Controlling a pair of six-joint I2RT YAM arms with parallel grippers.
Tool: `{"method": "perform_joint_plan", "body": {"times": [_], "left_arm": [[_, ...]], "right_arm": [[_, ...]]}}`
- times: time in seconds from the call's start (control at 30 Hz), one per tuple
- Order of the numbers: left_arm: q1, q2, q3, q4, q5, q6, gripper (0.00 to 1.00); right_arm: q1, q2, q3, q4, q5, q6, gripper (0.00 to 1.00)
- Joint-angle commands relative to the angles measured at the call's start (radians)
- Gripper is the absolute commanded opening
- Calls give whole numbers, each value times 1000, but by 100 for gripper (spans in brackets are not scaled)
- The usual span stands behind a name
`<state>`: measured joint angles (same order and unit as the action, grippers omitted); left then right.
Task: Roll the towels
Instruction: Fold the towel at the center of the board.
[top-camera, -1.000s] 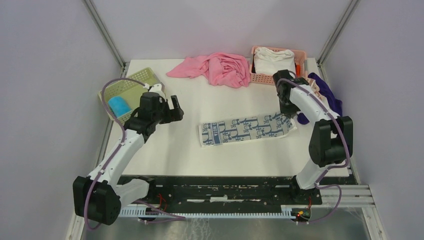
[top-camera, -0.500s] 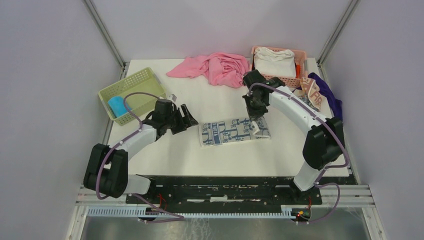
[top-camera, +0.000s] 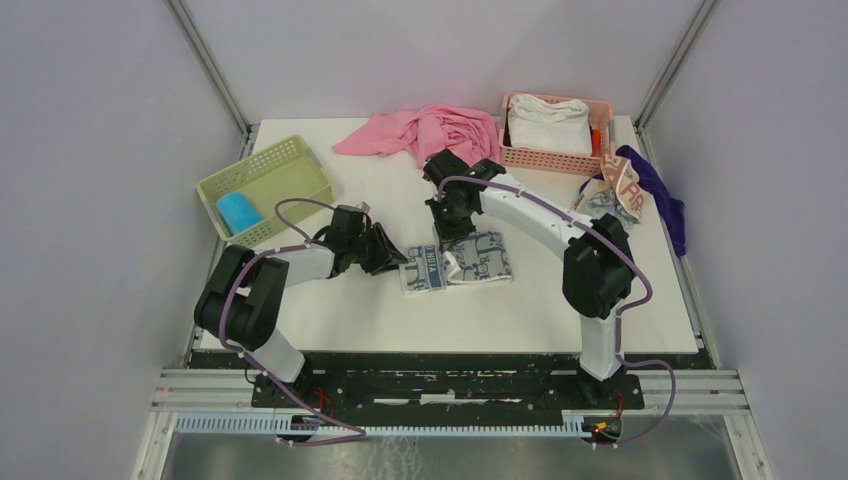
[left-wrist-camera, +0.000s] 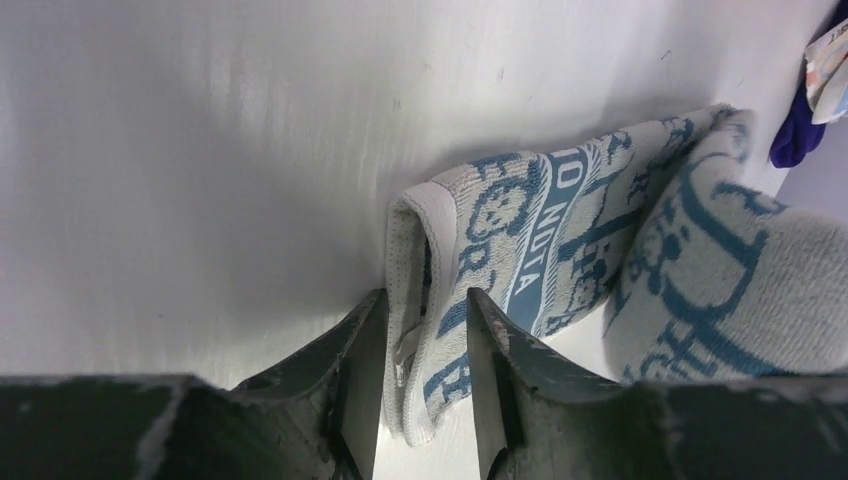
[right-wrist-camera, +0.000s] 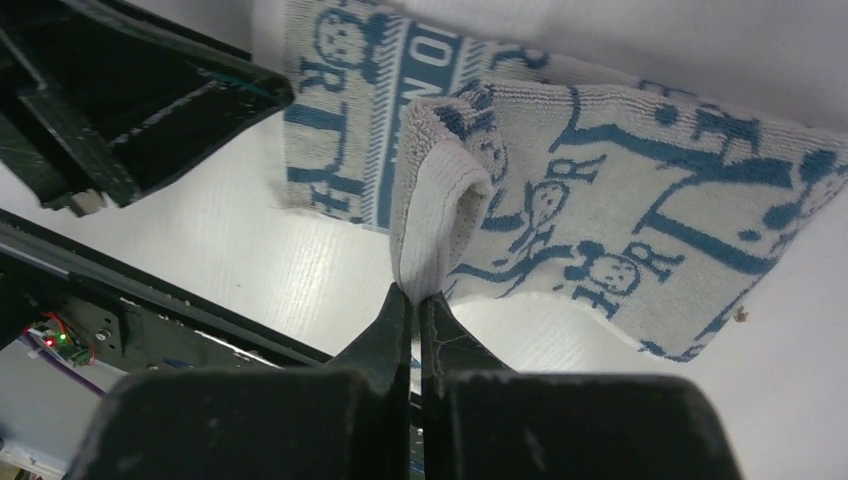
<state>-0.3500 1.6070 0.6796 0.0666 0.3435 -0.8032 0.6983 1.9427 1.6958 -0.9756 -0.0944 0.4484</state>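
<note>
The white towel with dark blue print (top-camera: 470, 262) lies mid-table, its right end folded over leftward. My right gripper (top-camera: 447, 240) is shut on that end's white hem (right-wrist-camera: 440, 225), holding it well above the lower layer. My left gripper (left-wrist-camera: 425, 295) lies low at the towel's left edge (left-wrist-camera: 420, 260), jaws narrowed on either side of the hem, and the cloth between them looks unsqueezed. A rolled bright blue towel (top-camera: 237, 212) sits in the green basket (top-camera: 290, 165). The cream lettered towel (top-camera: 622, 188) lies crumpled at the right edge.
A large pink cloth (top-camera: 430, 135) is heaped at the back centre, just behind my right arm. A pink basket (top-camera: 530, 157) holding a white cloth (top-camera: 548, 122) stands at the back right. A purple cloth (top-camera: 668, 205) hangs over the right edge.
My right gripper has dragged the printed towel's right end leftward, folding it over itself. My left arm swung from the green basket to the towel's left edge, its jaws narrowing.
</note>
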Motion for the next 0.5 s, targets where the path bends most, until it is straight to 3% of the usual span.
{"method": "perform_joint_plan", "body": {"times": [0.0,0.23,0.47], "left_arm": [[-13,28,-3,50,11,-39,39],[-21,42,-10,53,9,-42,30],[-24,43,-12,43,-2,-38,30]], "right_arm": [[35,32,83,27,-19,47,1],[72,111,136,8,-8,56,1],[94,170,135,45,56,77,7]]}}
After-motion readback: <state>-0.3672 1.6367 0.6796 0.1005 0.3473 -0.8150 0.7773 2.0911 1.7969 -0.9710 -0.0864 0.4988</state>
